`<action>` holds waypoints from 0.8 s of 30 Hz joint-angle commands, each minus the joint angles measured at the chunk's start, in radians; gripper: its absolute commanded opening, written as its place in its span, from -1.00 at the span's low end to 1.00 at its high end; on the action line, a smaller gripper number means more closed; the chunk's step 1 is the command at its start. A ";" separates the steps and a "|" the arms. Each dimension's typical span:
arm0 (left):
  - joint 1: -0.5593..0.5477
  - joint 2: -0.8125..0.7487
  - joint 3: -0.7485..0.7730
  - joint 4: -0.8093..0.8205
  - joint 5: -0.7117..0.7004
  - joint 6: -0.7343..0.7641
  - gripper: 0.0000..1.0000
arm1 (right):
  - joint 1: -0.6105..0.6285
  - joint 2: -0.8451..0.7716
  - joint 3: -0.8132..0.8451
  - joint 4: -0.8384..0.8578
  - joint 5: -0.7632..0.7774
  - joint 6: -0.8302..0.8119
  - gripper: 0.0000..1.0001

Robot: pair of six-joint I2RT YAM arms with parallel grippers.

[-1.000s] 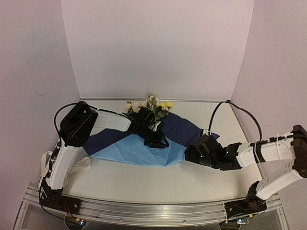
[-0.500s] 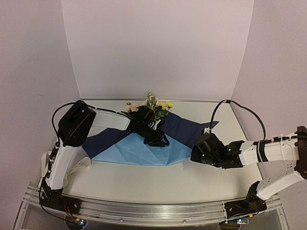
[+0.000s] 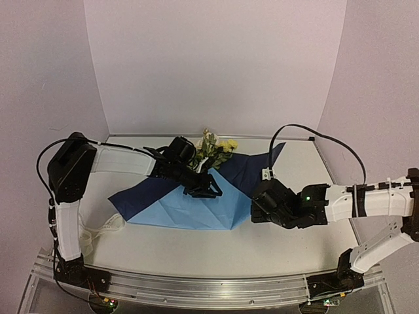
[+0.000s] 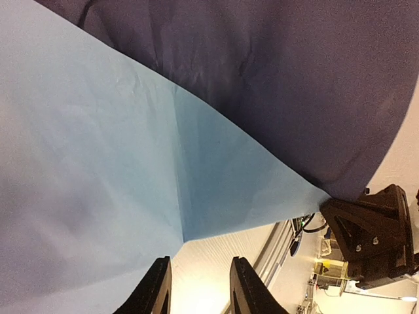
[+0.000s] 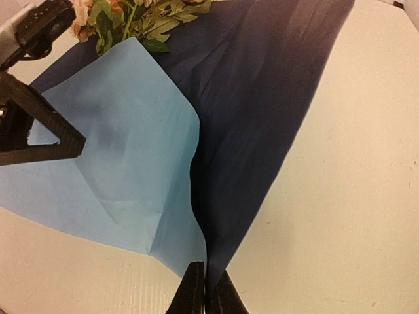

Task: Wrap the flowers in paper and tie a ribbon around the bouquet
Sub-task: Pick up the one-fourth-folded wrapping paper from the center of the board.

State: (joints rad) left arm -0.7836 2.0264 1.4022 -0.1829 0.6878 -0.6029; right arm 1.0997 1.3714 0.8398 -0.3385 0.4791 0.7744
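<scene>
right hand (image 5: 208, 291) pinching the paper (image 5: 124, 137) edge
its fingers fully closed; left hand (image 4: 200, 291) partly open over the paper, gripping nothing, beside the flowers (image 3: 215, 145).

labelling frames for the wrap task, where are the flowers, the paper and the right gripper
flowers (image 3: 215, 146), top view, middle of bunch
paper (image 3: 190, 209), top view, light-blue folded flap
right gripper (image 5: 208, 273), right wrist view, between fingertips

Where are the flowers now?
In the top view the flowers lie at the far middle of the table near the back wall, poking out past the far edge of the paper, just beyond the left end effector.
</scene>
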 commanded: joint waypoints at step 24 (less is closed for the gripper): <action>0.182 -0.389 -0.449 -0.045 -0.069 0.026 -0.45 | 0.007 0.405 0.514 -0.068 -0.190 -0.181 -0.34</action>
State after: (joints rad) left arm -0.6029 1.6543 0.9268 -0.2356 0.6225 -0.5996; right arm 1.1069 1.8211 1.3055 -0.3640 0.2761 0.6038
